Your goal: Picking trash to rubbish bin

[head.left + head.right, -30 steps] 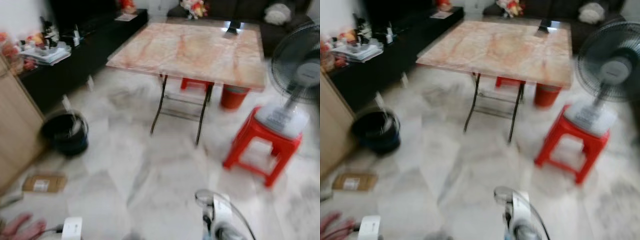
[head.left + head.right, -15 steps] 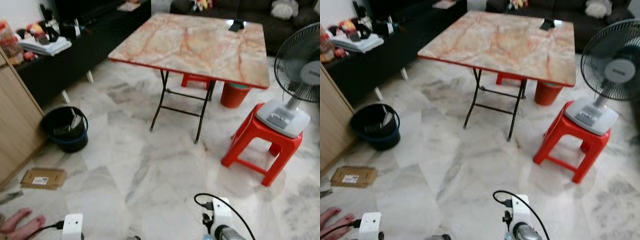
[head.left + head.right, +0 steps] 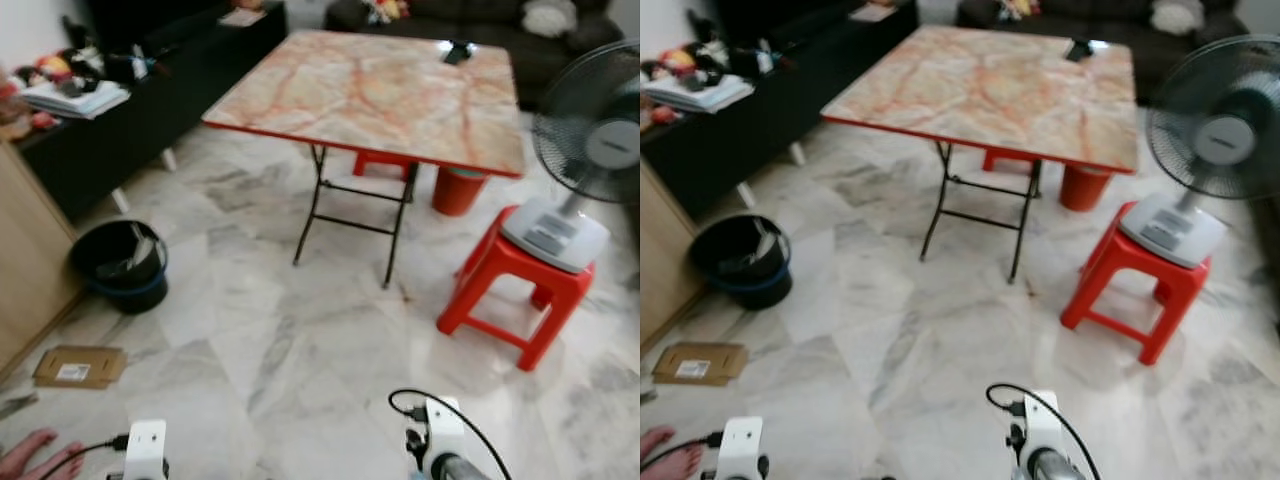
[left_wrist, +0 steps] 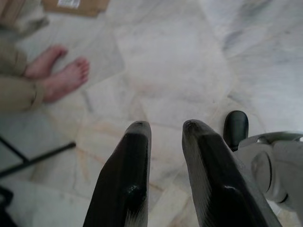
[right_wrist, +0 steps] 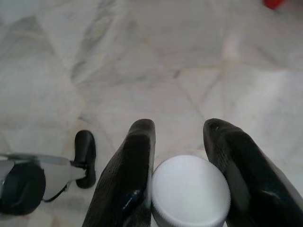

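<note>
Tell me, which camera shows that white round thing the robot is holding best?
The right wrist view: the white round object sits close up between the right pincer fingers. What it is cannot be told.

Fan (image 3: 590,150) cut by frame edge; bin (image 3: 122,265) contents blurred, possibly trash.

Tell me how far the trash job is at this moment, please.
In hand: the right gripper is shut on a round white plastic cap-like object. Left: carrying it to the black round rubbish bin, which stands apart on the floor; it already holds some trash. The flat brown cardboard piece lies on the floor. The left gripper is open, empty.
</note>
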Controlling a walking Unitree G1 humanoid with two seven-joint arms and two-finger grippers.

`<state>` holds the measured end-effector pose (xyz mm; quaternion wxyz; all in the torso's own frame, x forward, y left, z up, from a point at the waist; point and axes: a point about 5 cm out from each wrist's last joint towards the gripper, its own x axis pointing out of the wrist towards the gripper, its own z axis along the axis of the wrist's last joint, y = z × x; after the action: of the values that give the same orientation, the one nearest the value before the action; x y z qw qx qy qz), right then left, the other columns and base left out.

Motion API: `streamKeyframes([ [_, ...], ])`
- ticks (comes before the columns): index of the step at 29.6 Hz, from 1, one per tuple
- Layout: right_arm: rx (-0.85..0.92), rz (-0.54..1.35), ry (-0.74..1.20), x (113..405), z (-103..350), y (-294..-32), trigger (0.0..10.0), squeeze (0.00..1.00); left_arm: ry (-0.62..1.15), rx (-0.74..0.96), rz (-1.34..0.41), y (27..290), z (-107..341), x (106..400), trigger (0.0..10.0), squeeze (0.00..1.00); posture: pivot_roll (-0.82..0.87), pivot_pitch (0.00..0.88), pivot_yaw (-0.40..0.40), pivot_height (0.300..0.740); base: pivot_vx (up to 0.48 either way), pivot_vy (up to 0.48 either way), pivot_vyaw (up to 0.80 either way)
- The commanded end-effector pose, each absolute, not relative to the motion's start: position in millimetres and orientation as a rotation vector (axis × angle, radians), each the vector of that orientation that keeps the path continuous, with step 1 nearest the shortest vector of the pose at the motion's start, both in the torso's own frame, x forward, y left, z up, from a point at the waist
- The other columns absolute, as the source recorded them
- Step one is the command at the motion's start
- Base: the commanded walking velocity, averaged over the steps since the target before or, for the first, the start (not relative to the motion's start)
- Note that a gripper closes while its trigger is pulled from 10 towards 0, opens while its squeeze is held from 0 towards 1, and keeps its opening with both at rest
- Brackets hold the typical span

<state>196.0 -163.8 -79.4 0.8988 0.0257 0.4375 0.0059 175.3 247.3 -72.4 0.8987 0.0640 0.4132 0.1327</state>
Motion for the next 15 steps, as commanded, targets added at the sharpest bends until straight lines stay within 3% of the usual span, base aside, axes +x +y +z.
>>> streamKeyframes([
  [1, 0.083, 0.003, 0.912, 196.1, -79.8, -160.3, 10.0, 0.0, 0.875, 0.145, 0.294, 252.7, -73.0, 171.7, 10.0, 0.0, 0.13, 0.084, 0.011, 0.74, 0.315, 0.0, 0.0],
  [13, 0.065, 0.012, 0.925, 193.7, -81.1, -160.7, 10.0, 0.0, 0.881, 0.148, 0.29, 252.1, -73.5, 170.9, 10.0, 0.0, 0.13, 0.091, 0.009, 0.74, 0.33, 0.0, 0.0],
  [15, 0.048, 0.023, 0.925, 193.4, -81.2, -160.8, 10.0, 0.0, 0.882, 0.147, 0.292, 252.3, -73.8, 170.3, 10.0, 0.0, 0.13, 0.089, 0.009, 0.74, 0.334, 0.0, 0.8],
])
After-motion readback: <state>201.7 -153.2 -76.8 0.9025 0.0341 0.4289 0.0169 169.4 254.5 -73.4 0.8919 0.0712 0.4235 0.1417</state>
